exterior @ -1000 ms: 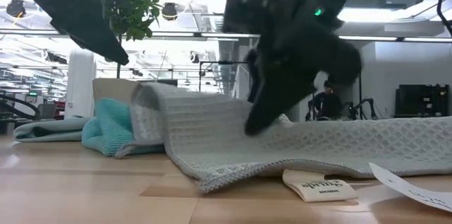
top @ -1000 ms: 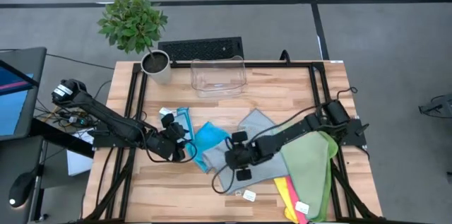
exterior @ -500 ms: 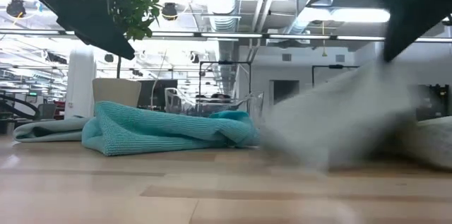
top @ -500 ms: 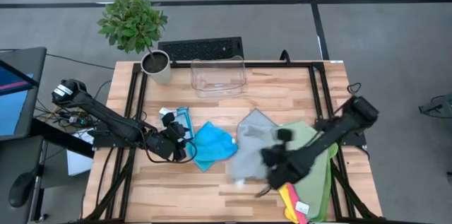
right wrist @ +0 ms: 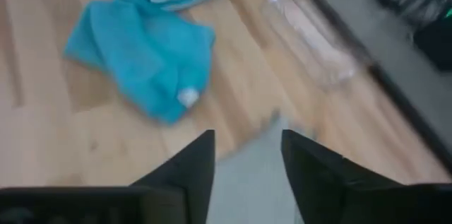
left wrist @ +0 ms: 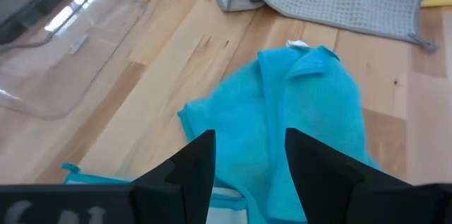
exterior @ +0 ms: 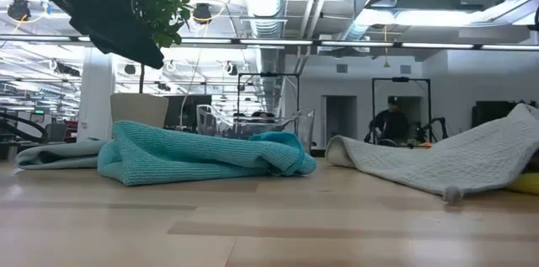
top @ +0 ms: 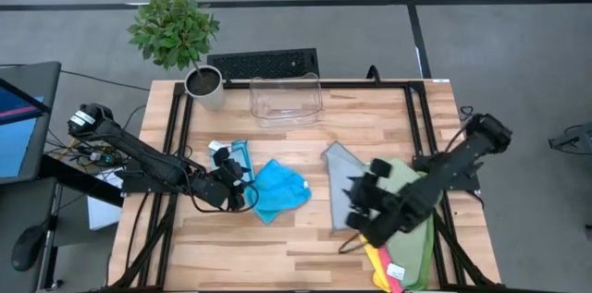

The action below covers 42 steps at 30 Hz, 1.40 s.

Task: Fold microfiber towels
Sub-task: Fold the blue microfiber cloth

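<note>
Towels: teal towel (top: 280, 189) bunched mid-table; grey towel (top: 344, 180) just right of it, draped onto pale green towel (top: 414, 205) by right edge.
Left gripper (top: 242, 189): parted, empty, held above table just left of teal towel.
Right gripper (top: 361, 202): parted, empty, over grey towel.
Room: bare wood along front edge; bin (top: 286, 99) at back edge.

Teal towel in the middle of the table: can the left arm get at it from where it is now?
Probably yes. The left gripper hangs open right beside the teal towel, nothing lies between them, and the grey towel sits apart.
</note>
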Available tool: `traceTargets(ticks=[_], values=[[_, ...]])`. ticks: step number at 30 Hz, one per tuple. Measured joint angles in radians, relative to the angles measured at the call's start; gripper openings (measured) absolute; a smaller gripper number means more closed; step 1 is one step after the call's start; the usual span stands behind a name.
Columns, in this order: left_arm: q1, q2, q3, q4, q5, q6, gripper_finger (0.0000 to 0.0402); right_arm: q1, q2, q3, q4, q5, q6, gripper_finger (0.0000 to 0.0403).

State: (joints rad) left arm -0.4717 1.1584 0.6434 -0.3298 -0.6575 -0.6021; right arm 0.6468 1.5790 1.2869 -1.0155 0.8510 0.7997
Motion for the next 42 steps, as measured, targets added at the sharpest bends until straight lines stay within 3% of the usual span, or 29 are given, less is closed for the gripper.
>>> traceTargets(ticks=[5,11,15,22,31,37,42], values=[[-0.011,0.000,-0.027,0.032,-0.004,-0.040,0.0164,-0.141,0.143,-0.002,0.267,-0.029,-0.296,0.0221],[-0.066,0.000,-0.075,0.084,-0.006,-0.089,0.0164,-0.274,0.301,-0.001,0.824,-0.387,-0.742,0.0223],[-0.101,0.000,-0.075,0.070,-0.007,-0.119,0.0164,-0.343,0.417,0.017,1.049,-0.516,-0.958,0.0215],[-0.169,0.000,-0.075,-0.023,-0.019,-0.246,0.0164,-0.428,0.583,0.158,1.067,-0.735,-1.019,0.0204],[-0.191,0.000,-0.075,-0.077,-0.050,-0.347,0.0164,-0.438,0.633,0.219,1.025,-0.798,-1.007,0.0201],[-0.191,0.000,-0.075,-0.059,-0.085,-0.386,0.0164,-0.465,0.665,0.219,0.860,-0.981,-0.874,0.0191],[-0.189,0.026,-0.079,0.041,-0.115,-0.365,0.0164,-0.449,0.634,0.223,0.667,-1.017,-0.813,0.0183]])
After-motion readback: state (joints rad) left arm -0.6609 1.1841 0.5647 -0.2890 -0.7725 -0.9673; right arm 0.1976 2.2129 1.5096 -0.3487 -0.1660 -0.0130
